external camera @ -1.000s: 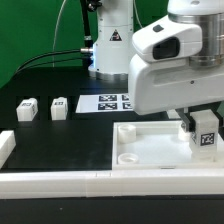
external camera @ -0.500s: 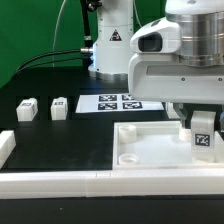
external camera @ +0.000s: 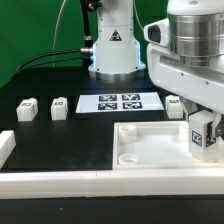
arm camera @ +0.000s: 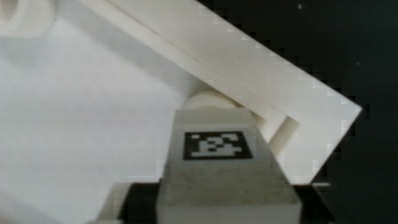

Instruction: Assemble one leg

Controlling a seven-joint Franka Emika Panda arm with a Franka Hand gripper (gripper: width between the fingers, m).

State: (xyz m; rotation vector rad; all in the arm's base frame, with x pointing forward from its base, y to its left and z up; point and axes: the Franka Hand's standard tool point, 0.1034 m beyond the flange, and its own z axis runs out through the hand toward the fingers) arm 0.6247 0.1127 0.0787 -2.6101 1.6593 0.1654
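Observation:
My gripper (external camera: 204, 122) is shut on a leg (external camera: 203, 137), a small white block with a black-and-white tag facing the camera. It holds the leg upright over the corner of the large flat white panel (external camera: 155, 148) at the exterior view's right. In the wrist view the leg (arm camera: 217, 150) sits between the dark fingers (arm camera: 143, 200), and its far end meets the panel (arm camera: 89, 120) at that corner. I cannot tell whether the leg is seated in the panel. A round hole (external camera: 128, 158) shows at the panel's near-left corner.
Two loose legs (external camera: 27, 109) (external camera: 59, 107) stand at the exterior view's left, and another leg (external camera: 174, 103) stands behind the panel. The marker board (external camera: 120, 102) lies in front of the robot base. Long white border bars (external camera: 90, 185) (external camera: 5, 148) run along the front and left.
The hand has turned about the held leg. The leg behind the panel has come into view. The held leg stays at the panel corner.

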